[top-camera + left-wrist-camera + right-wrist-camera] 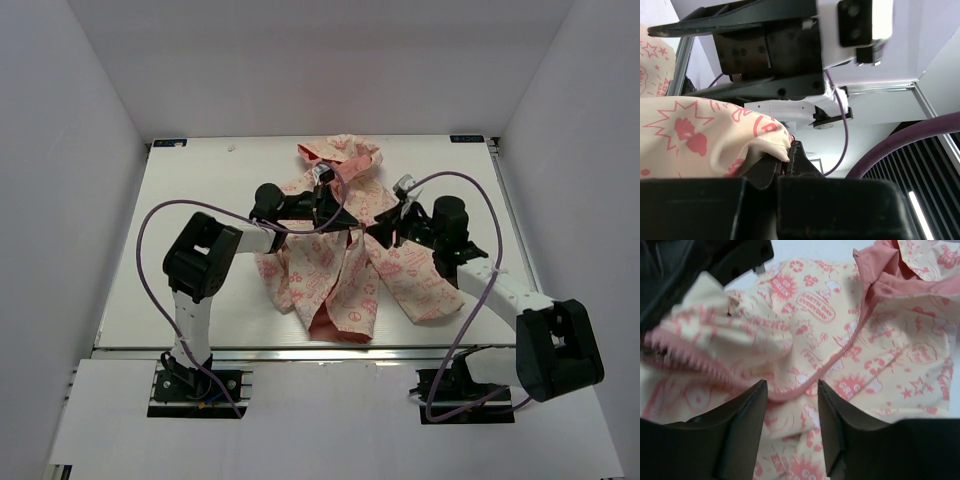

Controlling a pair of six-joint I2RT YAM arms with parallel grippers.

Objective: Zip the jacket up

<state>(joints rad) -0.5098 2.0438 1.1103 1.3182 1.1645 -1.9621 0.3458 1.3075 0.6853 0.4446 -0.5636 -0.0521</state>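
Now, place of jacket (335,265): middle of the table (200,170), lying crumpled, front open, pink lining showing at the near hem and at the hood.
Left gripper (338,214): pinched shut on a fold of the cream fabric at the chest part; fold seen squeezed between the dark fingers in the left wrist view.
Right gripper (792,387): fingers (747,412) apart, holding nothing; hovering just above the zipper strip (840,357), pink teeth seen in the gap between them.
Zipper slider: not possible to find in any view; perhaps hidden under the folds.
Step in hand, as judged: bringing the two front edges together before any zipping.
Risk one: closing on loose cloth instead of the teeth, because of the bunched fabric beside the strip.
Risk two: slipping of the thin fold out of the left pinch, caused by a too strong pull from the other side.
Risk three: touching of the two arms, both wrists being very near over the chest.
Risk four: jamming of lining in the teeth, caused by wrinkles along the strip.
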